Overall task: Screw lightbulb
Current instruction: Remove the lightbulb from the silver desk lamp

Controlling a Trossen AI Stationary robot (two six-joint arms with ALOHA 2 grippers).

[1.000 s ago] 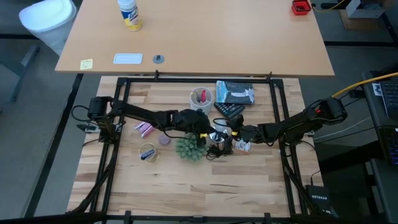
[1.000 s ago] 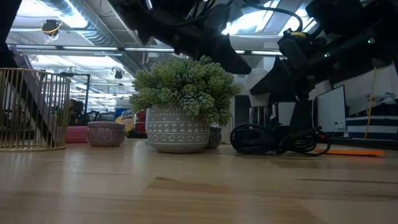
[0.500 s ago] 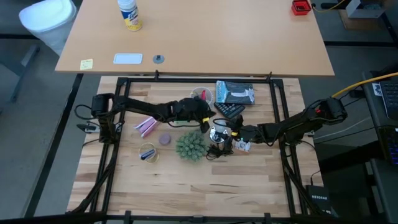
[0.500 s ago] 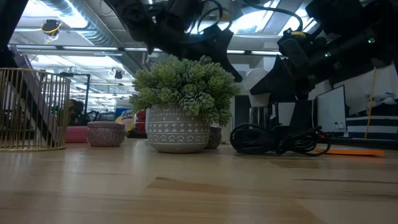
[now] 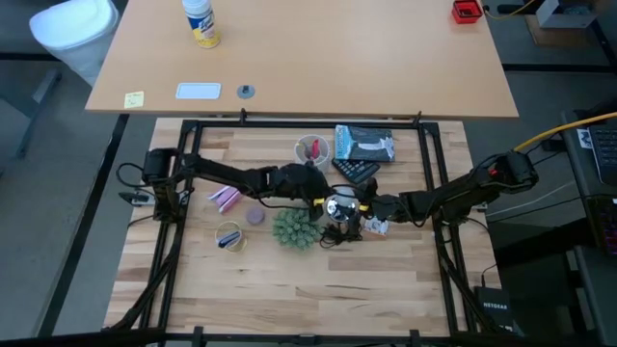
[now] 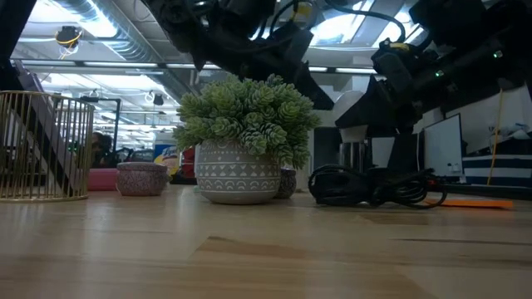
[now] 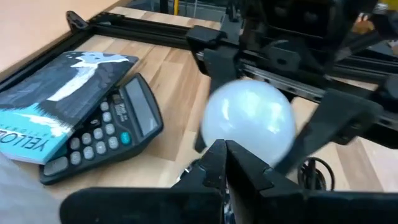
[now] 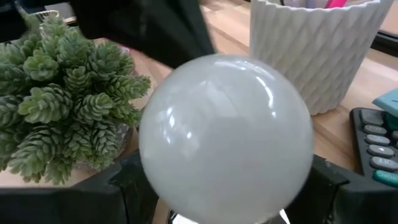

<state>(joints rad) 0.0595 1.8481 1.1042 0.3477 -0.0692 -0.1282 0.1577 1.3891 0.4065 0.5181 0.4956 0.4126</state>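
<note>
Between the right hand (image 5: pixel 355 214) fingers sits the lightbulb (image 8: pixel 225 138), gripped

Beside the calculator (image 7: pixel 106 134), a blue-and-black book (image 7: pixel 59 99) bore upside-down lettering that read "YELLO", cut off at the edge.

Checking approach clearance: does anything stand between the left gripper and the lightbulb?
Nothing visible does. The left gripper sits right in front of the lightbulb, fingers together, with no object between them. The right gripper holds the bulb's base side from the opposite direction.
</note>
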